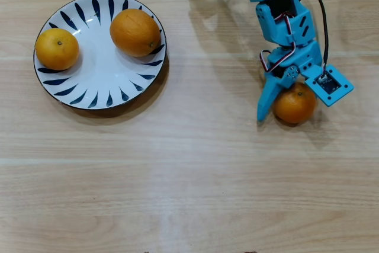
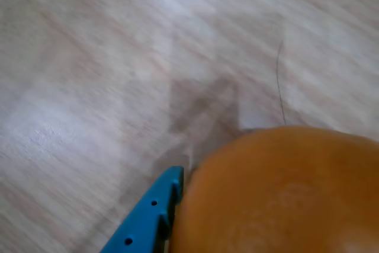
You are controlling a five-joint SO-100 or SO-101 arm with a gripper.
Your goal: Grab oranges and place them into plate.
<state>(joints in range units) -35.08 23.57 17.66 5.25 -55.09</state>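
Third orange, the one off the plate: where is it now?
Overhead view: right side of the table, third orange sits between the gripper fingers, far from the plate.

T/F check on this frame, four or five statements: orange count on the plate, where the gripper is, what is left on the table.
1. Two oranges lie on the plate. True: a larger orange and a smaller orange.
2. The gripper is above the plate. False: in the overhead view it is right of the plate, around a third orange.
3. The third orange is on the wooden table, off the plate. True.
4. The two plated oranges touch each other. False: bare plate shows between them.
5. In the wrist view the third orange sits beside a blue finger. True.
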